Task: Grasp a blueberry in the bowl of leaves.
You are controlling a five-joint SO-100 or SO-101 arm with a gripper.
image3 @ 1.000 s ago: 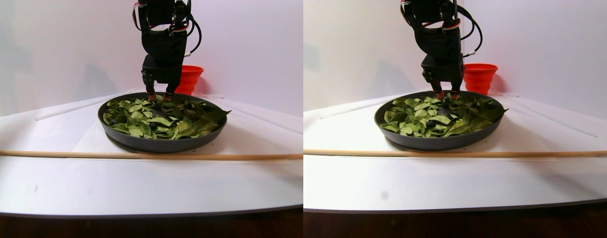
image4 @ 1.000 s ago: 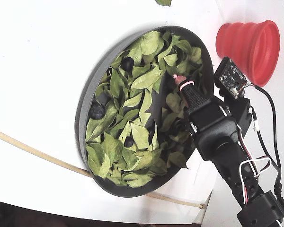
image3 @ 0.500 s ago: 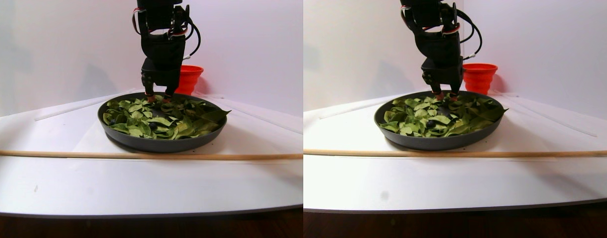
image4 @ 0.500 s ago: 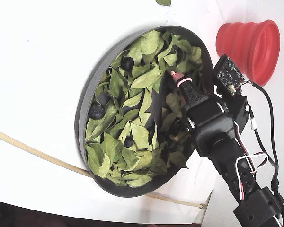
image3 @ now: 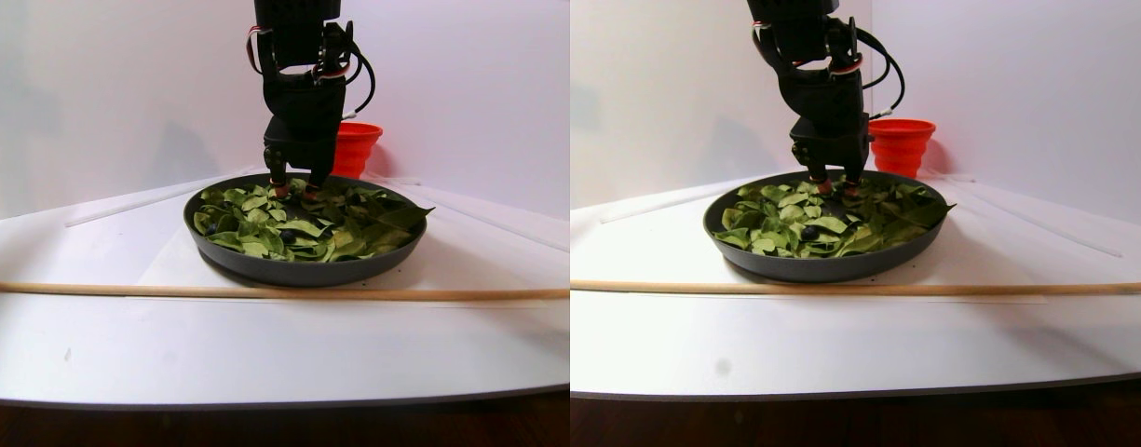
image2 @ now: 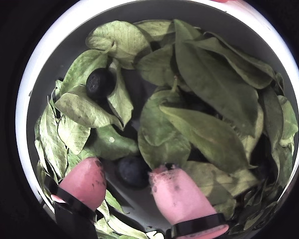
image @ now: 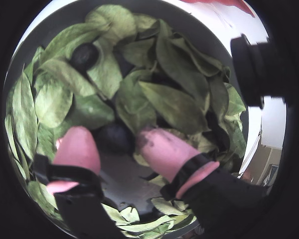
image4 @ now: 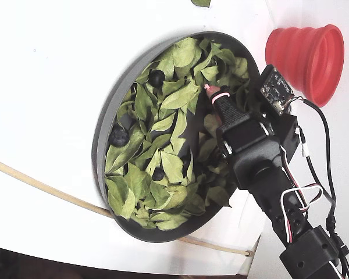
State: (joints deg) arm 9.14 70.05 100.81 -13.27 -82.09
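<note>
Lying between the parted end effector [image2: 125, 181] fingertips, the blueberry [image2: 132, 172].

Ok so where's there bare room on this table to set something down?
In the stereo pair view, the white table is bare in front of the wooden stick and left of the bowl of leaves. Behind the bowl it's crowded: the gripper is down in the leaves beside the red cup.

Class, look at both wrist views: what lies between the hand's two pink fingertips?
A blueberry sits between the fingertips of the hand, on a bare patch of the bowl floor. Both wrist views show it; the fingertips seem not yet closed on it.
</note>
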